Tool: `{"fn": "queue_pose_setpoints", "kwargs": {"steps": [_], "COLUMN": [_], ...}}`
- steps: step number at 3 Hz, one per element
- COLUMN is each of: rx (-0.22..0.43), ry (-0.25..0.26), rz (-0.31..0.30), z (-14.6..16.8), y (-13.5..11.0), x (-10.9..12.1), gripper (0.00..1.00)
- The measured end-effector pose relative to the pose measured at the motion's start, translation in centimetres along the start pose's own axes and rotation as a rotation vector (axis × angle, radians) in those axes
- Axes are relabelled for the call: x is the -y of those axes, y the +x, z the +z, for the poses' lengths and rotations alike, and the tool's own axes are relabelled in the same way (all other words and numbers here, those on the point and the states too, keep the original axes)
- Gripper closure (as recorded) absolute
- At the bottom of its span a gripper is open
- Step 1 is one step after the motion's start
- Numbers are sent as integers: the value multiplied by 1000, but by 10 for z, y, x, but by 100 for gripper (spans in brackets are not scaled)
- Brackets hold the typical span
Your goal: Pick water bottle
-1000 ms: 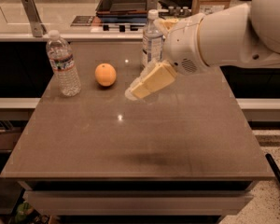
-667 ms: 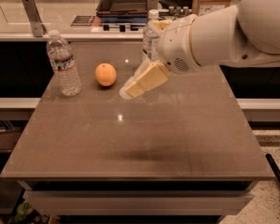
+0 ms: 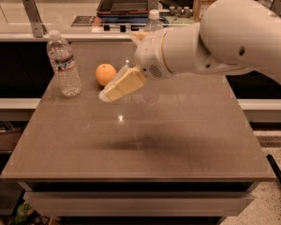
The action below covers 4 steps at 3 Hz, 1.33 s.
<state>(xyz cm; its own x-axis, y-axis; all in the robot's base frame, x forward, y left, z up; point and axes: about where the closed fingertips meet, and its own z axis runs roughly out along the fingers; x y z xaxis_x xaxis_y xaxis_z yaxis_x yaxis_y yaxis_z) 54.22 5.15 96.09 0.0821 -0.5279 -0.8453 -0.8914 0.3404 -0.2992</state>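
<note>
The water bottle (image 3: 63, 64) stands upright at the table's back left. It is clear and ribbed, with a white cap and a narrow dark label band with red. My gripper (image 3: 117, 87), cream-coloured, hangs well above the table at the end of the large white arm (image 3: 210, 41). It points down and to the left. It is to the right of the water bottle and apart from it, with nothing seen in it.
An orange (image 3: 105, 74) lies between the bottle and the gripper, just behind the gripper's tip. A second bottle (image 3: 152, 21) stands at the back, mostly hidden by the arm. A counter with a dark tray (image 3: 126, 1) runs behind the table (image 3: 131, 139).
The arm and gripper have moved left across the table, closer to the orange and the water bottle. The bottles and the orange have not moved.
</note>
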Motion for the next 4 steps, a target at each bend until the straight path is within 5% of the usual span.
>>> {"fn": "queue_pose_setpoints", "kwargs": {"steps": [4], "rx": [230], "ry": [-55], "rz": [76], "z": [111], "y": [-26], "x": [-1], "gripper": [0]}}
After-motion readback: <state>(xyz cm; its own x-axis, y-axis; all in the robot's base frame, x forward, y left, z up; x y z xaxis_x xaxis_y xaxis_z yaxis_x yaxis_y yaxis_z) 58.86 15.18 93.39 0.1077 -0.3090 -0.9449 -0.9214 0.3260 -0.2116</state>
